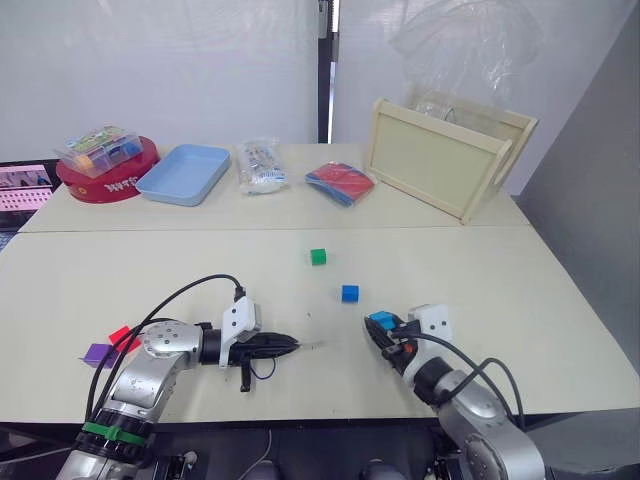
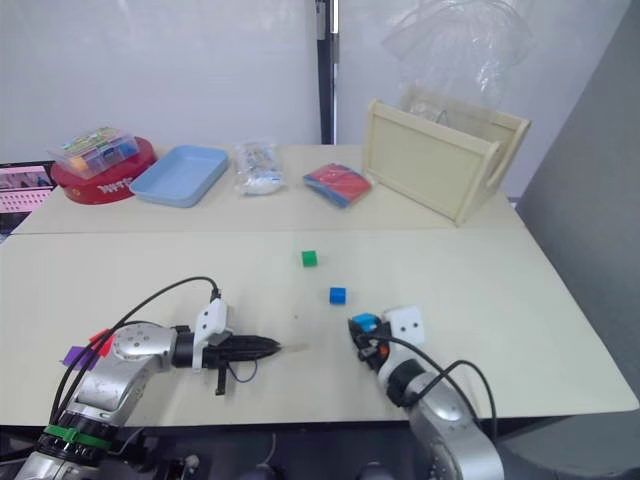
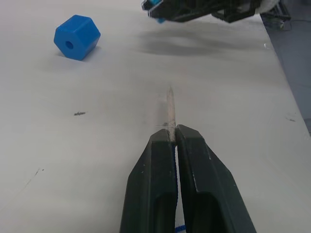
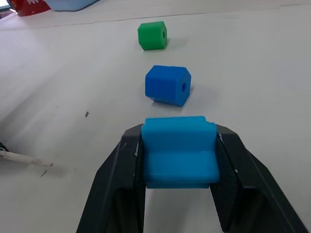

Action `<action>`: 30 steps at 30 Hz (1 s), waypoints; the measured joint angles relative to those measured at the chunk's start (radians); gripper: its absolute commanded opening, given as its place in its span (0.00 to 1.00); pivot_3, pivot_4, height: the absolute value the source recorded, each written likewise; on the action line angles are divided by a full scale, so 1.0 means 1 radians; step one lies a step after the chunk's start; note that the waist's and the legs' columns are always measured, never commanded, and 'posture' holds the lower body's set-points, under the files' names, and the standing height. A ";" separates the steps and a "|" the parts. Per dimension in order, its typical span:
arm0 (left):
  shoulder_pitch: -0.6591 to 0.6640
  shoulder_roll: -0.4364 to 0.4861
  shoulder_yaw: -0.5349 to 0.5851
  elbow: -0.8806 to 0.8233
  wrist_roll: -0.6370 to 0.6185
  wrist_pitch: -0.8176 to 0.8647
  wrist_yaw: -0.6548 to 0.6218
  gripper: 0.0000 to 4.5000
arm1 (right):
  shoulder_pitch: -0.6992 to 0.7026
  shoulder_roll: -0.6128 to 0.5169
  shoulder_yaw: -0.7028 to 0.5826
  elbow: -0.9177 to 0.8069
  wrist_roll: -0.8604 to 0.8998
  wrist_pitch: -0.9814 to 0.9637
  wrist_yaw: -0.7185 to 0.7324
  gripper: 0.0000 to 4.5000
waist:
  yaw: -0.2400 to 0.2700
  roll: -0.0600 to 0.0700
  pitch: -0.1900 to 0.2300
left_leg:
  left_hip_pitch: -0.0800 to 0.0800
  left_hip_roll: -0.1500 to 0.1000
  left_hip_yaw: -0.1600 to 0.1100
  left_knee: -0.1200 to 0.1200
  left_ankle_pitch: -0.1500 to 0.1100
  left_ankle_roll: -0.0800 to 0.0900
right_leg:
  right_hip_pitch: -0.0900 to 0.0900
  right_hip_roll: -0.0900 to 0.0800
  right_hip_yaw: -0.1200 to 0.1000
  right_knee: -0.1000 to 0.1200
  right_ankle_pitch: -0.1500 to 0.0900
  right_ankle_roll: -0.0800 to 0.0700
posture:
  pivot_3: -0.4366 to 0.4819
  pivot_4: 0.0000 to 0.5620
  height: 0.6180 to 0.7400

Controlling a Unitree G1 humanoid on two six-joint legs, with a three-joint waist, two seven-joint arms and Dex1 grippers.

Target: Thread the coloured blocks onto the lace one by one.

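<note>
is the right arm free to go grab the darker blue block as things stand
Probably not yet: the right end effector is shut on the light blue block. The darker blue block lies just ahead on bare table, nothing between.

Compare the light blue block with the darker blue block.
The light blue block is clamped in the right pincer, off the table; the darker blue block lies free on the table. The darker one shows its threading hole side-on; the light one's hole is hidden. Both are small plastic blocks.
</note>
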State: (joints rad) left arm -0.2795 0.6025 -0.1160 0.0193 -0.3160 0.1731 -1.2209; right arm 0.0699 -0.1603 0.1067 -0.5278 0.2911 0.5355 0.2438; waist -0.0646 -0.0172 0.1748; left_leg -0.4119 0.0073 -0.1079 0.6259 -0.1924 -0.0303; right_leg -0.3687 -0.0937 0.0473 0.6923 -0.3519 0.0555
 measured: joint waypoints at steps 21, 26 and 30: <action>-0.017 -0.025 0.001 0.036 -0.002 -0.032 -0.025 0.00 | -0.128 -0.416 -0.148 -0.112 0.222 0.109 0.321 0.99 | 0.004 0.000 0.000 | 0.000 0.000 0.001 0.000 0.000 0.000 | 0.001 0.000 0.000 -0.002 0.000 0.000 | 0.48 0.27 1.00; 0.010 -0.030 0.007 0.009 -0.003 -0.026 0.004 0.00 | -0.371 -0.802 0.023 0.021 0.098 -0.054 0.771 0.99 | 0.003 0.001 0.001 | 0.001 0.001 0.001 0.001 -0.001 0.002 | 0.003 0.001 0.000 -0.005 0.000 0.000 | 0.48 0.27 1.00; 0.021 -0.040 0.006 -0.010 -0.004 -0.023 0.024 0.00 | -0.583 -0.842 0.194 0.192 -0.067 -0.283 1.034 0.99 | 0.002 0.000 0.001 | 0.001 0.002 0.001 0.001 -0.001 0.002 | 0.004 0.001 -0.001 -0.007 0.000 0.000 | 0.48 0.27 1.00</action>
State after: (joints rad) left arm -0.2582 0.5626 -0.1099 0.0093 -0.3198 0.1500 -1.1971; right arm -0.5136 -1.0019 0.3008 -0.3360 0.2236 0.2528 1.2777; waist -0.0630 -0.0168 0.1754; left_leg -0.4112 0.0088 -0.1068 0.6267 -0.1935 -0.0284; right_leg -0.3647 -0.0926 0.0461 0.6854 -0.3518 0.0555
